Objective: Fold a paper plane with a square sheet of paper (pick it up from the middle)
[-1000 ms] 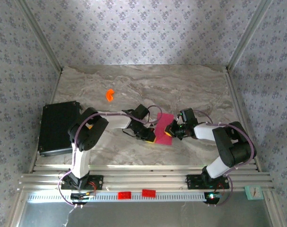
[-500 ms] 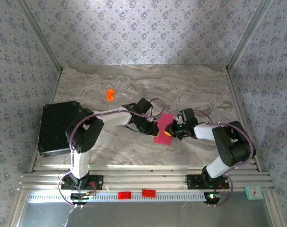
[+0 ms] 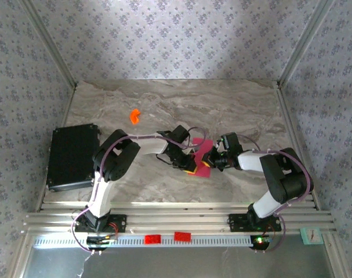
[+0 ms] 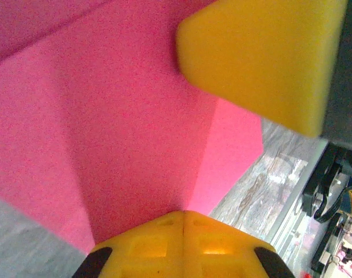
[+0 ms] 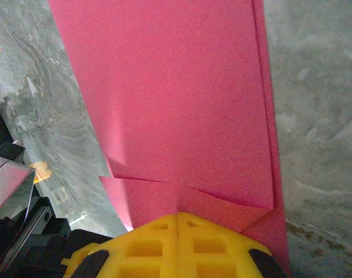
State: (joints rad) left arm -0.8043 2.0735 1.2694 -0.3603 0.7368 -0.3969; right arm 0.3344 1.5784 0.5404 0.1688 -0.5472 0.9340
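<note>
Mid-fold, it is judged. The pink sheet point(image 3: 202, 152) is found at the middle of the marble table point(image 3: 164, 98), part-folded, between the two arms.

- Left gripper point(image 3: 190, 166): jaws are seen clenched. In the left wrist view shadow lines are drawn together right at its fingertips point(image 4: 184, 234), and the tips are taken to be pressed on the sheet and slid along it, not pinching it (a thin sheet, so no gap is expected either way). The paper looks to lie flat on the table under the tips, with shadow bands across it.
- Right gripper point(image 3: 211, 158): jaws are closed too. In the right wrist view paper is seen on past the tips, so the tips are read as set down on the sheet, not clamped round it. A folded flap edge is seen just ahead of them. Likely reason: the sheet is pinned flat on one side while the other side is shaped.

The two sets of fingers are brought very near each other over the sheet; the right one's yellow pad point(image 4: 262, 58) is seen close in front of the left wrist camera. A clash is the main risk if either is swept along the crease.

Elsewhere: a small orange plastic piece point(image 3: 134, 116) is left well apart at the far left, and a black case point(image 3: 71, 156) sits at the table's left edge. Neither is in the way.
</note>
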